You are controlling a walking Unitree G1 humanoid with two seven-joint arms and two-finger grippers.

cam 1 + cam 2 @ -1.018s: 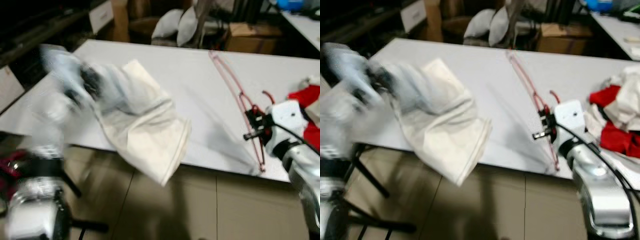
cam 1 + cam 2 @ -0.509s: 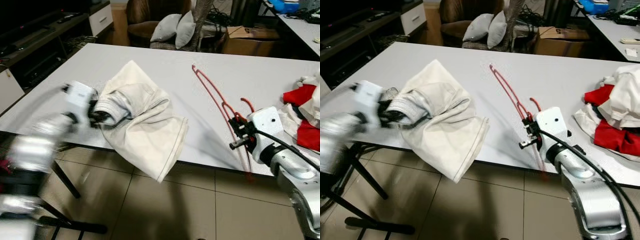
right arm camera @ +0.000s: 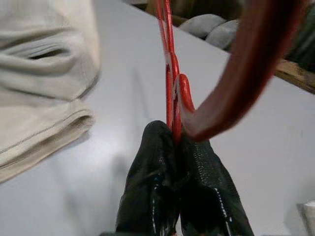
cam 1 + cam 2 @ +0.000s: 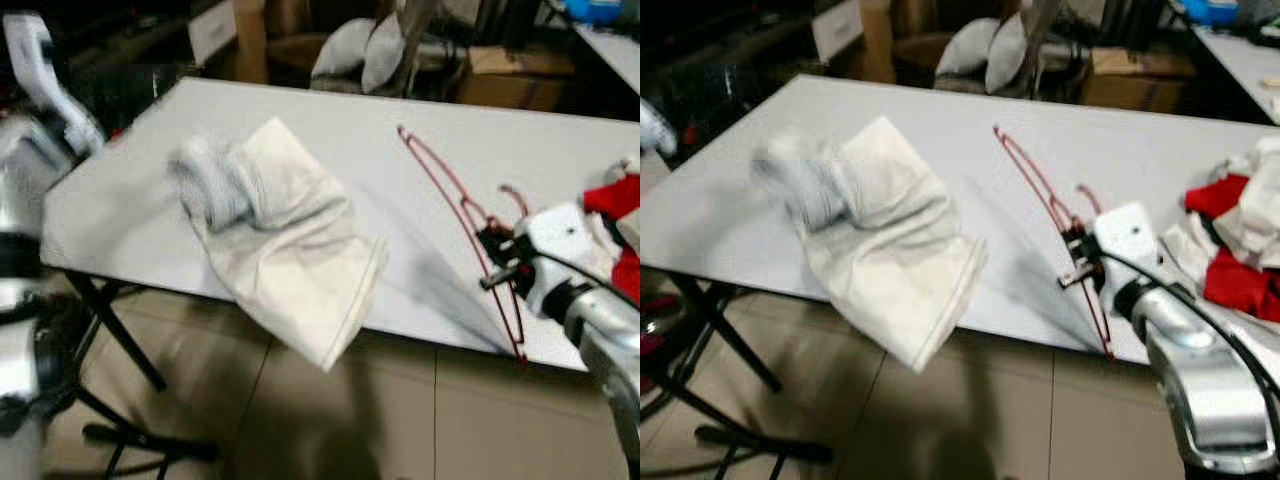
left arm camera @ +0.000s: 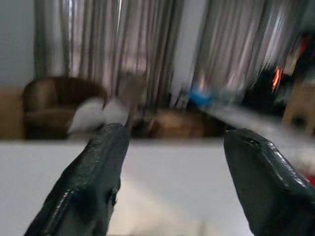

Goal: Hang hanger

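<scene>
A thin red hanger (image 4: 450, 190) lies tilted over the white table (image 4: 330, 130) near its front right edge. My right gripper (image 4: 497, 262) is shut on the hanger's neck just below the hook; in the right wrist view the two fingers (image 3: 157, 162) pinch the red wire (image 3: 170, 73). A crumpled cream garment (image 4: 280, 230) lies at the table's front, with one end hanging over the edge. My left arm (image 4: 40, 80) is raised at the far left, away from the garment. My left gripper (image 5: 172, 142) is open with nothing between its fingers.
A heap of red and white clothes (image 4: 1240, 230) sits at the table's right end. Black stand legs (image 4: 120, 360) cross under the table at the left. Pillows (image 4: 360, 50) and a cardboard box (image 4: 515, 75) stand behind the table. Tiled floor lies in front.
My left gripper has let go of the cream garment and swung up to the far left. The garment stays on the table. The right gripper still holds the hanger.
</scene>
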